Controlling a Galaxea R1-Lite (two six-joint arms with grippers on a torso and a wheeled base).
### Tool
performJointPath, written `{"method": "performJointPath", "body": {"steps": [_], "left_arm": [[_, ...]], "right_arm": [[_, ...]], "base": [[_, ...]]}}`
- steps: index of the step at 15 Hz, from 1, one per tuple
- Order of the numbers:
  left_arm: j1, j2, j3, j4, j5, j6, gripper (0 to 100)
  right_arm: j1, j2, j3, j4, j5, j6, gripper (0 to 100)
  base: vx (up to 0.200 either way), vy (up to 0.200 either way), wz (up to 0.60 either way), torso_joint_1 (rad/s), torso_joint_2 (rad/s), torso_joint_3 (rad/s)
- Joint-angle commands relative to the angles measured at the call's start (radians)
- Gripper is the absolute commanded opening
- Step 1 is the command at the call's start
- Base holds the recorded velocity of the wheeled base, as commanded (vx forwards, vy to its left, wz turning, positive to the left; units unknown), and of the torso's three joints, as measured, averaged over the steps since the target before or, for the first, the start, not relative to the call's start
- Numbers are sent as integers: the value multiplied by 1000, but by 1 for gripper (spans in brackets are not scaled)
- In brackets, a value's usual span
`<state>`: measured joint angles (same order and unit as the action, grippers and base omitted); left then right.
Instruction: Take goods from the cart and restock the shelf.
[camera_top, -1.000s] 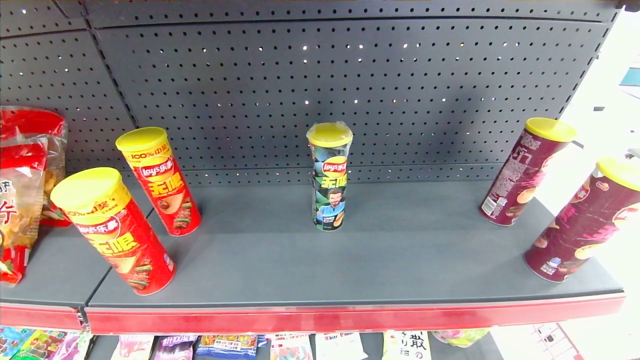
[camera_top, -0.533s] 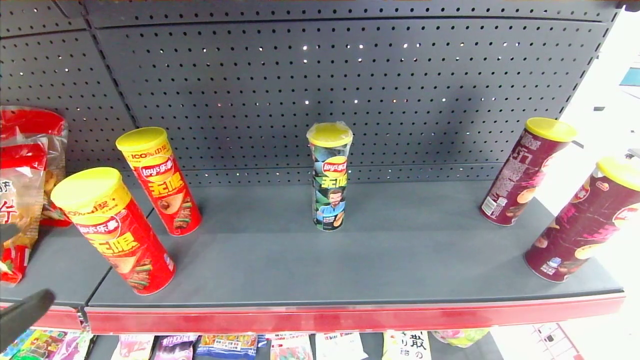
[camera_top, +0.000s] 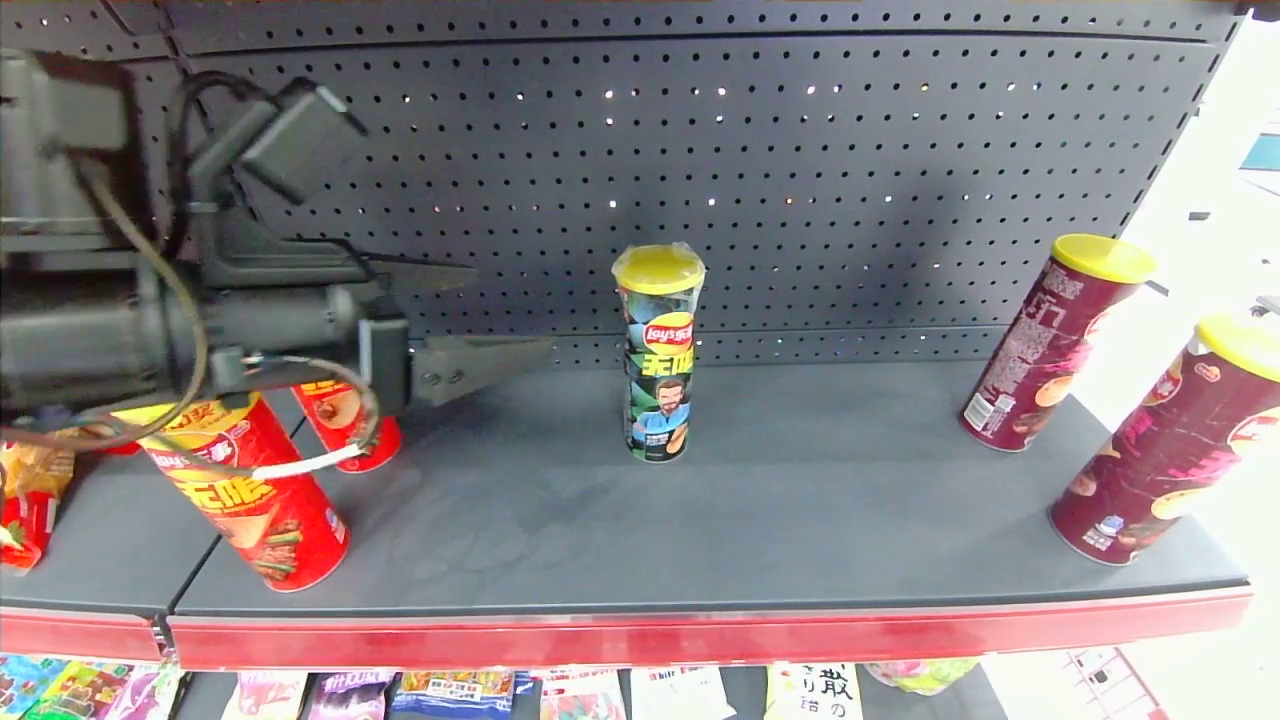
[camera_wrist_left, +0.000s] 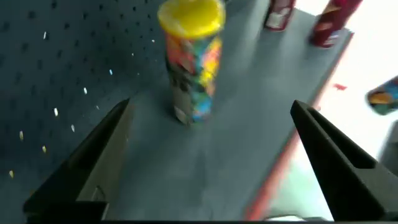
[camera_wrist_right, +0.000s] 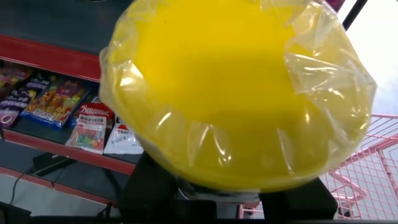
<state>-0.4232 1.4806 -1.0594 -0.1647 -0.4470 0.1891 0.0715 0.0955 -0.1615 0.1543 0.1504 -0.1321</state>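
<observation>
Left claw swung in at 9 o'clock of the green can on the shelf, jaws apart. Right claw looks clamped on a wrapped can: probably light, stiff, slippery, so grip mid-body.

Left hand has swung in above the shelf, apparently open.

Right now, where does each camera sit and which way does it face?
Head: on the robot's head, looking forward and down at the shelf; open left end effector at left.
Left wrist: on the left arm, looking between its end effector's fingers at the patterned can.
Right wrist: on the right arm, facing the lid of the held can; snack bags and cart beyond.
Shared: head and left wrist both show the patterned can.
</observation>
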Motion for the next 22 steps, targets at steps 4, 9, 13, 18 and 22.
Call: {"method": "performJointPath", "body": {"steps": [4,9,13,18,22], "left_arm": [[-42,337,-251,54,39,41,100],[-65,372,-289,56,1,38,100],[-65,423,-340,50,-55,39,100],[-65,514,-459,50,-116,44,100],[-71,564,-519,50,-116,47,100]], "right_arm": [[-2,0,-4,-1,-15,19,0],[-2,4,-4,-1,-32,40,0],[-2,4,-4,-1,-32,40,0],[-2,12,-7,-1,-34,40,0],[-2,13,-7,-1,-35,42,0]], "base": [[0,0,0,0,0,0],[0,0,0,0,0,0],[0,0,0,0,0,0],[0,0,0,0,0,0],[0,0,0,0,0,0]]}}
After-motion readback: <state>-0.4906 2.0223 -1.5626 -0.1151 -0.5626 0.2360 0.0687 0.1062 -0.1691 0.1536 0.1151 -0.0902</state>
